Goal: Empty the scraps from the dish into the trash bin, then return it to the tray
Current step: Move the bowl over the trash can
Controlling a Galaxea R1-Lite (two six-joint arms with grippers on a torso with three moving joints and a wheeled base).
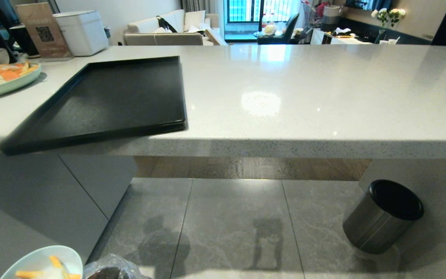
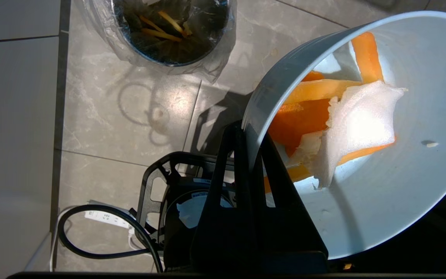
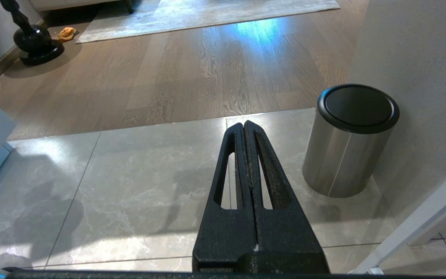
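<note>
Left wrist view shows the left end effector (image 2: 248, 155) clamped on the rim of the dish (image 2: 381, 186), one finger inside the wall and one outside. The dish hangs over the floor beside the trash bin (image 2: 170, 35), not yet above it, with the scraps (image 2: 335, 120) lying inside.

Tipping now would likely drop the orange strips and the white lump on the tiles, since the bin mouth is small and sits off to one side. The smooth rim may also slip in such a thin pinch as the dish tilts. A cable and power strip (image 2: 103, 219) lie on the floor below, where spills would be unwelcome.

The right end effector (image 3: 245, 130) hangs with fingers pressed together near a steel cylinder (image 3: 349, 139), which is not the target.

On the pale speckled bench (image 1: 304, 100) the black tray (image 1: 103, 100) waits bare at the near left, slightly overhanging the edge, I think. A living area lies beyond.
</note>
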